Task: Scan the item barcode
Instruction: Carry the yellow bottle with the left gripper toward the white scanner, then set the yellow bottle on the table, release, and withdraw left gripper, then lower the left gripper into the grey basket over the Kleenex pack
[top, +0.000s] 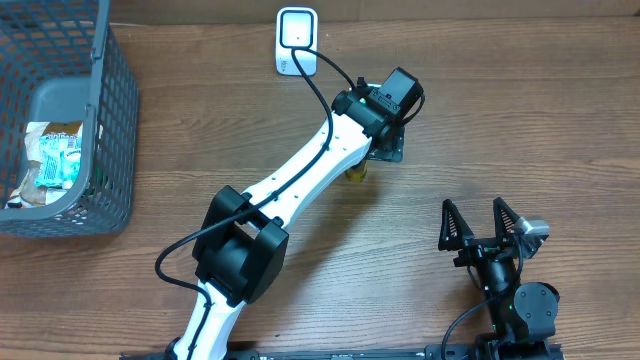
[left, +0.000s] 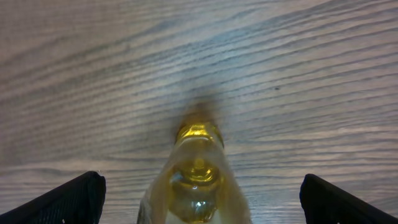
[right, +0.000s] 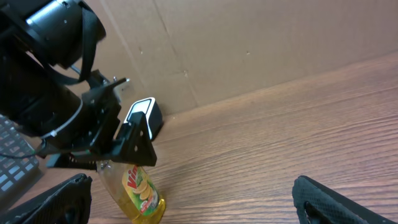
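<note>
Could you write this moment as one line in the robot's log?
left gripper: open around bottle, no grip | right gripper: open, empty | scanner: beyond bottle, apart

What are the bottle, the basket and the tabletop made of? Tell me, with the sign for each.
Bottle: clear and glossy, plastic or glass, I cannot tell which; yellow liquid shows through the wall.
Basket: grey, matte, probably moulded plastic; its walls are an even open lattice.
Table: brown with wood grain, low sheen; solid wood or laminate.
</note>
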